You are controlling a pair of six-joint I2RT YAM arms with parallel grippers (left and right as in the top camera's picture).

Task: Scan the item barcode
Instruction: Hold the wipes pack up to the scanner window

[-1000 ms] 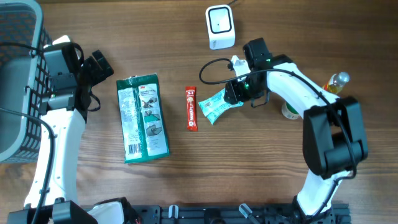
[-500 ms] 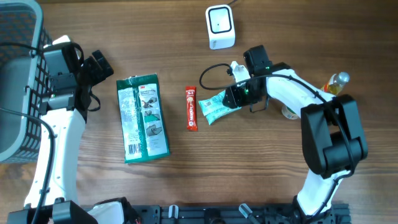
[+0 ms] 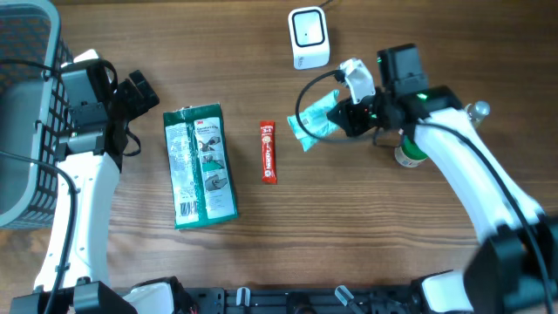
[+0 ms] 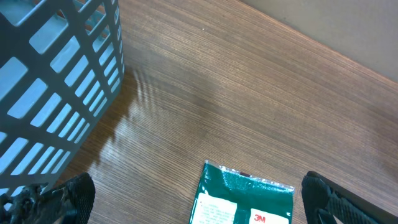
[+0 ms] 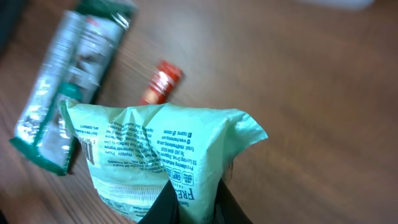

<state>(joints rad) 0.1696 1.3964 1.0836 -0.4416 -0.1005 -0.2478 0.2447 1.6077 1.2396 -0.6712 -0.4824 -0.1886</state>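
**Thin packet pinched at one end, hanging just short of the scanner**

The right gripper (image 3: 347,116) is closed down narrow on the green packet (image 3: 316,119), its two fingers nipping the film at one end. In the right wrist view the dark fingers meet at the bottom edge of the packet (image 5: 155,155), and the rest of it fans out free beyond them.

The packet looks light, soft and crinkly. It is thin plastic film that creases and flops rather than holding a flat face, and it is likely slick, so a pinch on a sealed end seam is the sensible hold. Gripped like this it may droop or twist, which could turn the printed side away from the scanner. What looks like a block of bars sits near the packet's left edge in the wrist view, though it is too blurred to be sure.

The packet hangs off the table just below the white scanner (image 3: 309,37), near it but not touching. Further from the scanner lie a red stick (image 3: 268,152) and, beyond that, a dark green pack (image 3: 200,166).

The left gripper (image 3: 142,94) stands wide open and holds nothing, well away from the scanner beside a basket (image 3: 22,113).
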